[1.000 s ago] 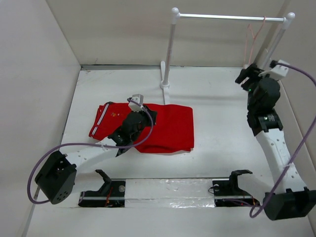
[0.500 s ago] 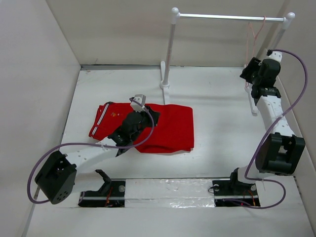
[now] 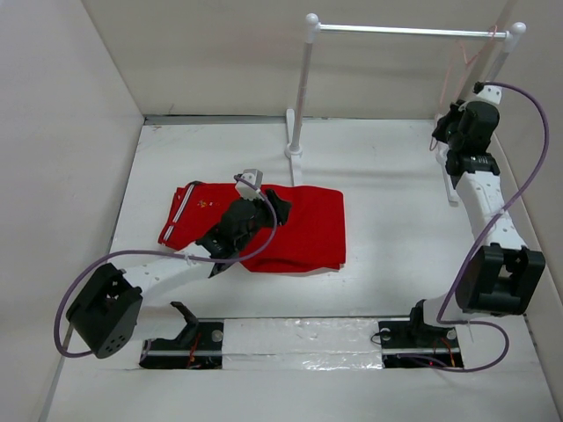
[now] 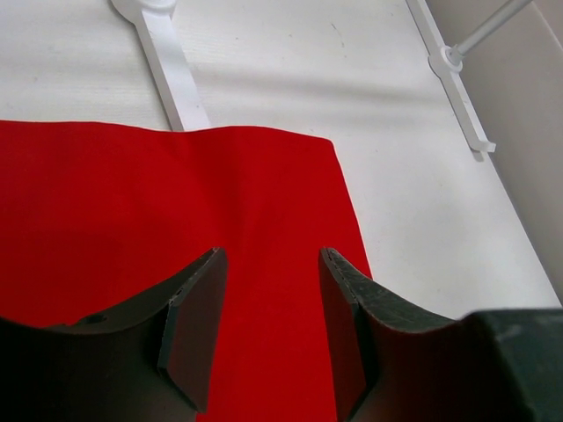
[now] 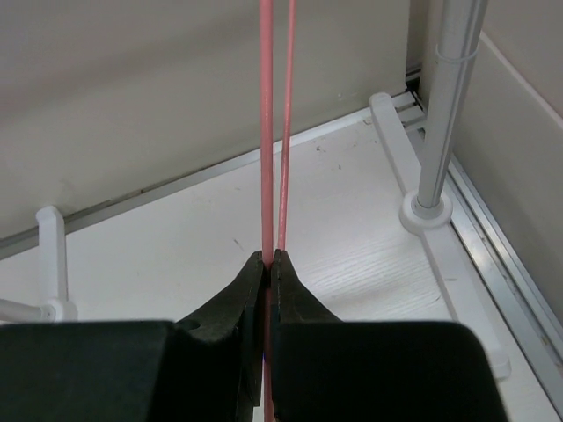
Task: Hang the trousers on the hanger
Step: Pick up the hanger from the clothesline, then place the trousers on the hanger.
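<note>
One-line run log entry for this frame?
left gripper: open over trousers | right gripper: shut on hanger | hanger: hooked on rack bar | trousers: folded flat on table

The bare white table point(image 3: 396, 220) between the red trousers point(image 3: 303, 230) and the right arm point(image 3: 484, 207) lies open, with easy room for a gripper to pass. Behind the trousers stands the rack's left post point(image 3: 302, 88). Its flat foot point(image 4: 171, 66) runs up to the cloth's far edge and bars a low sweep there. The far right corner is crowded. The rack's right post point(image 5: 449, 97), the side wall point(image 3: 556, 79) and the pink hanger point(image 5: 266, 132) wires, pinched in the right gripper point(image 5: 268, 257), leave only narrow gaps. The left arm point(image 3: 163, 268) reaches over the trousers' near left part.
</note>
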Tool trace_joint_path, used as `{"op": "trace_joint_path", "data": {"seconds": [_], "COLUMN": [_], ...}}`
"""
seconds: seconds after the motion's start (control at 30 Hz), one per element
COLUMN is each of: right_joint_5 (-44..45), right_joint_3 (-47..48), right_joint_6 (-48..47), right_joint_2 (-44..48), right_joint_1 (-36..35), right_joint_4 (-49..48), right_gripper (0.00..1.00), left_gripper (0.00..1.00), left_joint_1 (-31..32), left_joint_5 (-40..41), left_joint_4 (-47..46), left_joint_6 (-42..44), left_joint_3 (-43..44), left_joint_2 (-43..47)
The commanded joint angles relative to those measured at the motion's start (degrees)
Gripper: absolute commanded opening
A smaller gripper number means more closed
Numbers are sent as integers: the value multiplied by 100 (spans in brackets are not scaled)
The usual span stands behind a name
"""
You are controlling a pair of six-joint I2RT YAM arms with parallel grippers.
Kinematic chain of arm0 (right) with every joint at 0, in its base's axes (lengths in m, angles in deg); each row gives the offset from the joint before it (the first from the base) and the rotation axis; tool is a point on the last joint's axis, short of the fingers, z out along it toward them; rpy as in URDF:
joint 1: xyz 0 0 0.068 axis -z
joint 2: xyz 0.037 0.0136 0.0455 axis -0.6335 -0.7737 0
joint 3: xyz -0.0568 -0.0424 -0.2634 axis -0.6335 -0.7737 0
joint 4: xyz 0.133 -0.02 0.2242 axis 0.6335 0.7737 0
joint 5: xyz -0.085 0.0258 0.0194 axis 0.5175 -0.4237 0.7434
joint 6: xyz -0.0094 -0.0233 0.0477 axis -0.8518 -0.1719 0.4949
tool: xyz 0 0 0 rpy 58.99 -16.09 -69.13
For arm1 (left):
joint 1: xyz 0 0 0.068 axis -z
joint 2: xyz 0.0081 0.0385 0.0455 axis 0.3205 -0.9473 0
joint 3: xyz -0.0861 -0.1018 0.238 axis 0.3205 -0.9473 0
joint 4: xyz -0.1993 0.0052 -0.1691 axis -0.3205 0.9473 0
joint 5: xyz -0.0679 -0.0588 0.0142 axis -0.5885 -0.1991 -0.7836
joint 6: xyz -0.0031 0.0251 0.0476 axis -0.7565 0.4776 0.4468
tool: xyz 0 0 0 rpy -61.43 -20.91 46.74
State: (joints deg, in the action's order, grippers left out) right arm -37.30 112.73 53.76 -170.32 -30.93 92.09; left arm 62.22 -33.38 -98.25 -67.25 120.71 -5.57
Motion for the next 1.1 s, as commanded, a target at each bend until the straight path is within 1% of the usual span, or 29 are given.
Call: {"op": "trace_joint_path", "data": {"seconds": [0.0,0.07,0.2,0.33,0.43,0.47,0.53,0.57,0.67,0.77,0.8,0.87,0.9,0.97,1.0,1.07], "right_joint_5": [249,408,347,119,100,118,127,162,180,48,-5,-49,-84,-163,-207,-216], "right_joint_3": [17,-62,-369,-1062,-1458,-1764,-2038,-2275,-2636,-3058,-3251,-3436,-3524,-3753,-3893,-4008], "right_joint_6": [-141,-176,-159,17,96,114,123,114,70,157,184,254,254,281,316,368], "right_joint_2": [571,720,1072,1292,1450,1477,1521,1582,1766,1907,2030,2144,2249,2347,2434,2531], "right_joint_1": [-152,-153,-258,-258,-573,-688,-890,-1100,-1365,-1672,-1838,-1989,-2050,-2157,-2313,-2437], "right_joint_4": [-480,-498,-437,-489,-568,-612,-674,-648,-613,-534,-533,-542,-542,-525,-516,-507], "right_gripper": [0,0,0,0,0,0,0,0,0,0,0,0,0,0,0,0], "left_gripper": [44,44,42,41,39,38,37,36,36,36,36,37,37,38,39,39], "left_joint_1": [7,7,7,7,59,155,313,471,630,762,762,762,762,762,762,762], "left_joint_5": [-114,-123,-184,-316,-466,-413,-256,-98,-35,9,9,26,79,184,98,27], "left_joint_4": [-347,-365,-417,-514,-619,-585,-445,-409,-295,-251,-207,-84,-5,276,520,759], "left_joint_6": [-1,16,34,86,104,139,244,262,271,341,367,551,648,937,1017,1149], "left_joint_3": [122,148,175,298,429,508,737,807,1193,1729,2078,2475,2947,3459,4001,4549], "left_joint_2": [-29,-56,-64,-135,-231,-266,-363,-389,-600,-977,-1109,-1531,-1689,-2234,-2618,-3025]}}
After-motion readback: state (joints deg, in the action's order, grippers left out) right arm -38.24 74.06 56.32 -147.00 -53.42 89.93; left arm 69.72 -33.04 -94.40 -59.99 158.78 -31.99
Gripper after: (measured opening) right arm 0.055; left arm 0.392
